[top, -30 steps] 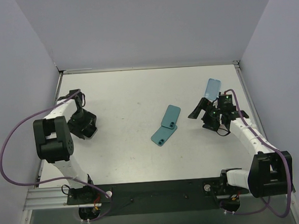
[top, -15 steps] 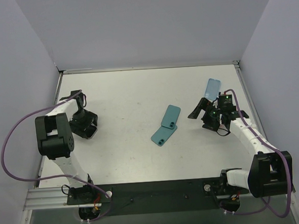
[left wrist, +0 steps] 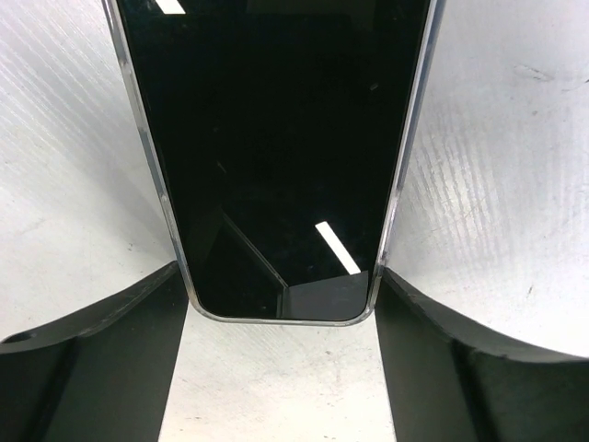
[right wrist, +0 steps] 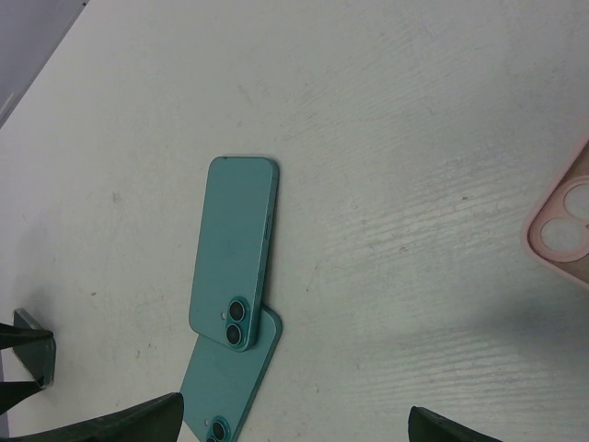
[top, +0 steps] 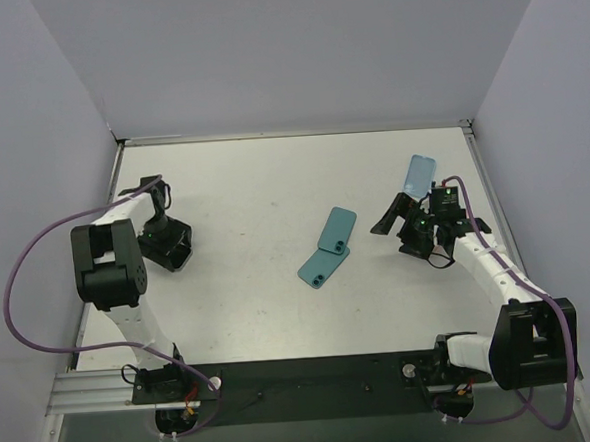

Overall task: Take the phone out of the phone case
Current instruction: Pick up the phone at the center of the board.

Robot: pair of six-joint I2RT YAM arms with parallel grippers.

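Black glass, glossy and streaked with reflected light, fills the left wrist view. The phone (left wrist: 276,138) lies screen up on the white bench (left wrist: 497,138). It is seated in a clear phone case (left wrist: 393,184) whose pale rim frames both long sides and the rounded short end. That short end sits directly between the tips of the left end effector (left wrist: 279,276). Its dark fingers (left wrist: 101,368) stand apart, one at each near corner of the case. It cannot be told whether they press the rim or merely flank it. The phone's long axis runs straight ahead of this end effector, away from the wrist, with the near short end pointing back at it and the far end out of frame. Seen from above, the left end effector (top: 164,244) covers most of the phone. The phone is probably rigid, fairly light and slick on its glass face, which could scratch or crack, while the case rim is likely softer and flexible. Gripping across the two long edges looks safest, leaving a corner of the rim free to be peeled back. The right end effector (right wrist: 293,419) hangs wide open and empty, with two overlapping teal phone-shaped pieces (right wrist: 235,249) on the bench ahead of it, slightly to its left.
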